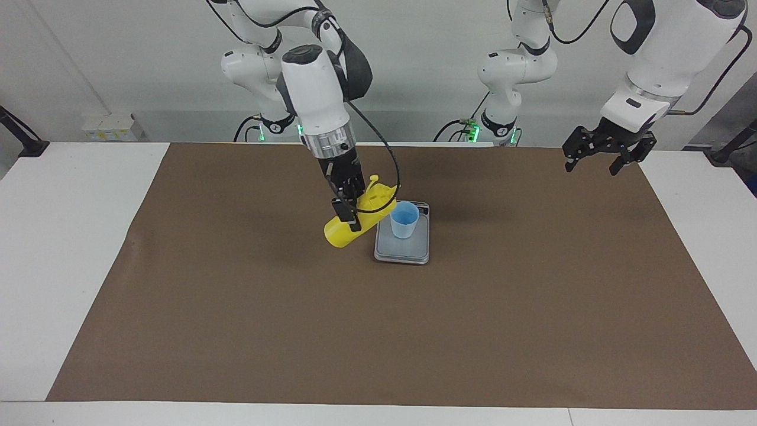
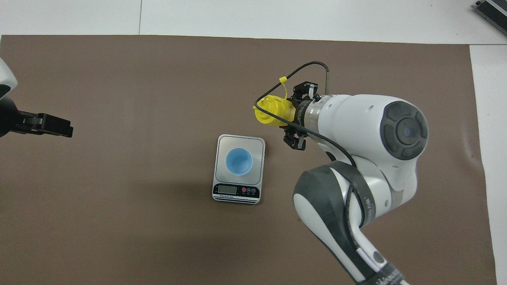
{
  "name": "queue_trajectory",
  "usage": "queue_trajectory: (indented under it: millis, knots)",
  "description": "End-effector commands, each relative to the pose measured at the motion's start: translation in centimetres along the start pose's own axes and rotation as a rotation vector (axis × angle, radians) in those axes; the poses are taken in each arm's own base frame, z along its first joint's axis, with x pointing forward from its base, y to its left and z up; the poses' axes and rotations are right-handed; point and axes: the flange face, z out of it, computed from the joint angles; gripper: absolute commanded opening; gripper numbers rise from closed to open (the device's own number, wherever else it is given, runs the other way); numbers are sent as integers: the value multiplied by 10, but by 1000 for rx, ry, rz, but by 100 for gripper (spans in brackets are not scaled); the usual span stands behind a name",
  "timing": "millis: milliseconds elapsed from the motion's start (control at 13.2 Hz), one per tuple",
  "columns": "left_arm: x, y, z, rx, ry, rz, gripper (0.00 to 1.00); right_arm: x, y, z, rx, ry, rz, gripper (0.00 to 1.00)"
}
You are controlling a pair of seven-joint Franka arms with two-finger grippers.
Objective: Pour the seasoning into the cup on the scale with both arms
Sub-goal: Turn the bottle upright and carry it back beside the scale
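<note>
The yellow seasoning bottle [image 1: 340, 232] is held in the air, tilted far over, with its nozzle end pointing toward the light blue cup [image 1: 404, 220]. Its small cap hangs open on its tether. My right gripper [image 1: 350, 212] is shut on the bottle's body. The nozzle is well above the cup's rim and off to the right arm's side; I see nothing pouring out. The cup stands upright on the grey scale [image 1: 402, 253]. In the overhead view the bottle [image 2: 269, 111], the cup [image 2: 239, 161] and the scale [image 2: 258, 143] all show. My left gripper [image 1: 594, 163] is open and empty, and waits raised.
A brown mat [image 1: 236, 307] covers most of the white table. The left gripper [image 2: 51, 126] hangs over the mat at the left arm's end, well away from the scale. The scale's display strip [image 2: 236, 190] faces the robots.
</note>
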Motion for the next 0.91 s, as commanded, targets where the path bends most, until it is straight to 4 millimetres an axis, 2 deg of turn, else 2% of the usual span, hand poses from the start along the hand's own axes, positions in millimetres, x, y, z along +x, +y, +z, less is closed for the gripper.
queue_trajectory:
  millis: [0,152,379,531,606,682,834]
  knots:
    - [-5,-2,-4,-9,10,6,100,47,-10,-9,-93,-124,58,0]
    - [-8,-2,-4,-10,-12,7,100,74,-9,-5,-145,-222,63,0]
    - [-6,-3,-6,-9,-7,7,100,129,-6,9,-230,-296,61,0]
    - [-6,-2,-6,-8,-3,8,100,183,-3,18,-274,-381,72,0]
    - [-7,0,-5,-7,-4,8,100,209,6,23,-301,-398,32,0]
    - [-7,1,-4,-7,-7,17,100,244,13,24,-305,-412,13,0]
    - [-7,2,-4,-7,-2,10,100,289,25,25,-320,-453,-32,0]
